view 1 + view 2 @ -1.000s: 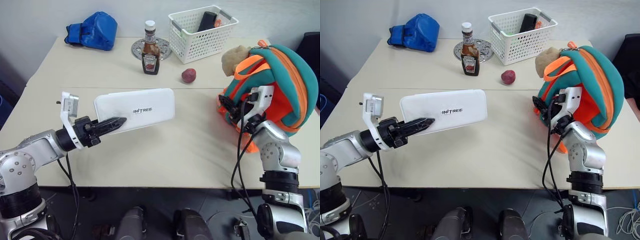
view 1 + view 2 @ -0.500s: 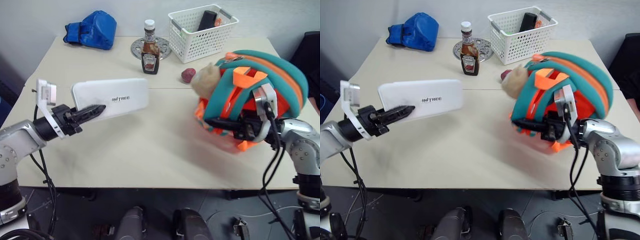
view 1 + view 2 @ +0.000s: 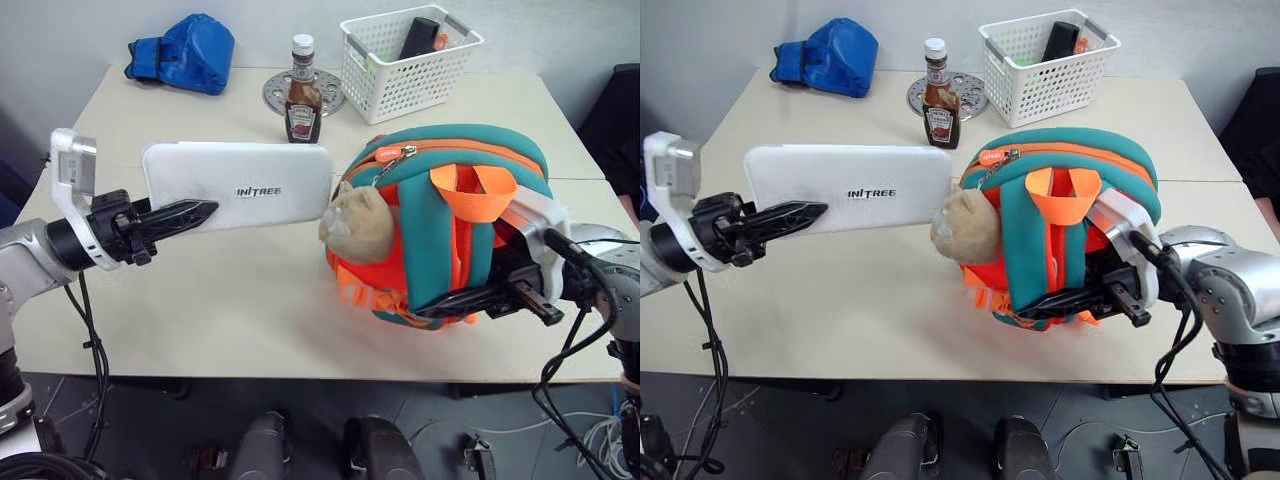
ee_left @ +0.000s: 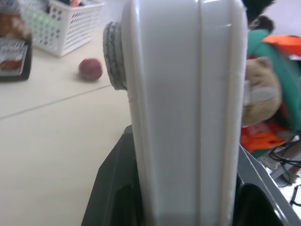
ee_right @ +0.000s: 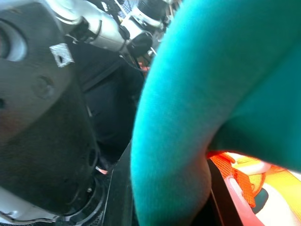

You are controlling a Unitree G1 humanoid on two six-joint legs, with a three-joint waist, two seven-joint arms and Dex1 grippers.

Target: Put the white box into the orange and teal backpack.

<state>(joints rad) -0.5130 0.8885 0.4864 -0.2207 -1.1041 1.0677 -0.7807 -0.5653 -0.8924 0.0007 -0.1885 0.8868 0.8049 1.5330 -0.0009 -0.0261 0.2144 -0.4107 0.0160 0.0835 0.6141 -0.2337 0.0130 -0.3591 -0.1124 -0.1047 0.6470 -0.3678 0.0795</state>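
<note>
My left gripper (image 3: 203, 210) is shut on the left end of the white box (image 3: 245, 185) and holds it level above the table, lettering facing me. In the left wrist view the white box (image 4: 186, 113) stands edge-on between the fingers. The box's right end is close to the beige plush toy (image 3: 355, 215) on the orange and teal backpack (image 3: 450, 220). The backpack rests on the table's right half with its straps facing me. My right gripper (image 3: 435, 310) is at its near lower side, shut on a teal strap (image 5: 178, 141).
A ketchup bottle (image 3: 300, 95) stands at the back in front of a metal disc (image 3: 275, 95). Beside it to the right is a white lattice basket (image 3: 410, 60), and a blue boxing glove lies at the back left. A small red round thing (image 4: 90, 69) lies behind the backpack.
My right gripper has swung the backpack leftward and nearer, turning its straps to face me. My left gripper has lifted the box a little, and its end now nears the plush toy.
</note>
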